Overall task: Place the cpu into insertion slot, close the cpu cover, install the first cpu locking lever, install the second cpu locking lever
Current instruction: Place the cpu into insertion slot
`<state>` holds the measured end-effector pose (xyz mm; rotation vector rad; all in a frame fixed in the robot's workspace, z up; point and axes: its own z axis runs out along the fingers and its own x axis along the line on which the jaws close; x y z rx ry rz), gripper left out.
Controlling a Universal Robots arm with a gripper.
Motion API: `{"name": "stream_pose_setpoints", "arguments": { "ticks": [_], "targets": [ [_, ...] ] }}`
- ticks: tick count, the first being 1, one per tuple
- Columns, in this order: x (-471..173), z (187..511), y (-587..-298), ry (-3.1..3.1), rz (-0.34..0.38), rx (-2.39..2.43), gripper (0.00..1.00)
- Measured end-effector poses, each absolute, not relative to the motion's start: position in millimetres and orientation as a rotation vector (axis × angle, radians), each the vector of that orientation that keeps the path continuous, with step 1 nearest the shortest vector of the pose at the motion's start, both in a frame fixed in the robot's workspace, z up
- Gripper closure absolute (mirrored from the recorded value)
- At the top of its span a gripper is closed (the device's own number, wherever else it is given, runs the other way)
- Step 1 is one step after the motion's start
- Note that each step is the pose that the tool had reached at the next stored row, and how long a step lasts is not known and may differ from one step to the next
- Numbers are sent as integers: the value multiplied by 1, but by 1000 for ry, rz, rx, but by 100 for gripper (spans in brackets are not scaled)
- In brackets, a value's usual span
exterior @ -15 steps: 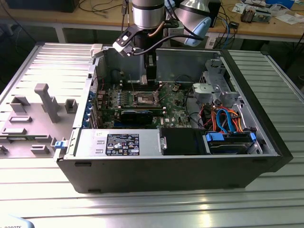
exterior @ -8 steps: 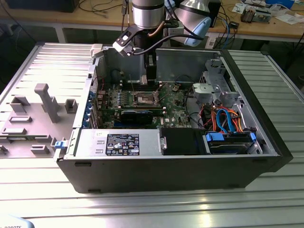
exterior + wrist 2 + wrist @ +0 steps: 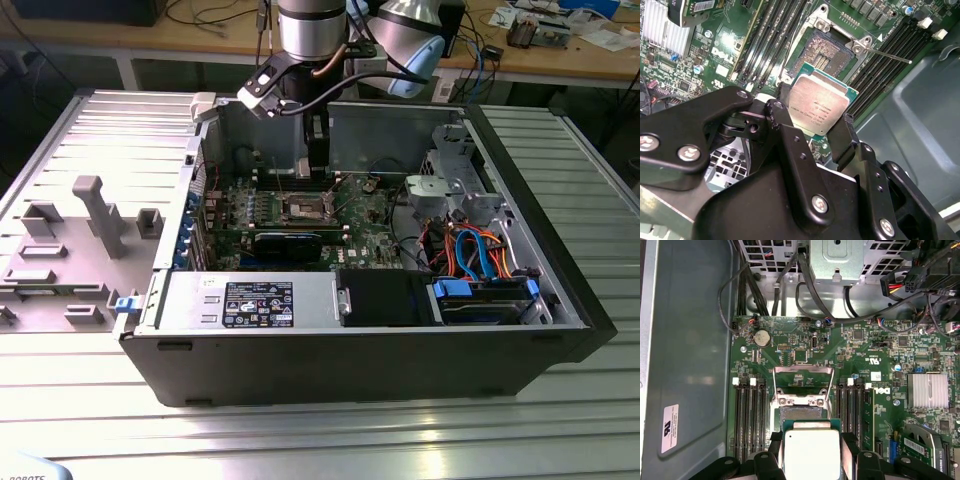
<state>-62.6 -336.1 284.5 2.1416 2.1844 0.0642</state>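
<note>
Pinching the cpu (image 3: 820, 107) by two opposite edges in the gripper (image 3: 812, 127), close above the open slot (image 3: 822, 52), not yet seated; cover (image 3: 803, 371) raised beyond. Probably light, stiff, fragile: best gripped by edges only, underside untouched.

The arm (image 3: 312, 30) stands straight down in the exterior view, its gripper (image 3: 316, 150) pointing downward. In both wrist views the two black fingers (image 3: 790, 140) (jointed links, bolted) are clamped on opposite edges of the cpu (image 3: 820, 102), held flat, metal face toward the arm.
</note>
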Motion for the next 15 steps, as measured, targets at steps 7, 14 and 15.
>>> {"name": "stream_pose_setpoints", "arguments": {
  "ticks": [7,14,15],
  "targets": [
    [-63,285,-336,2182,58,2139,46],
    [-63,284,-335,2181,56,2138,46],
    [-63,284,-335,2181,56,2138,46]
  ]
}}
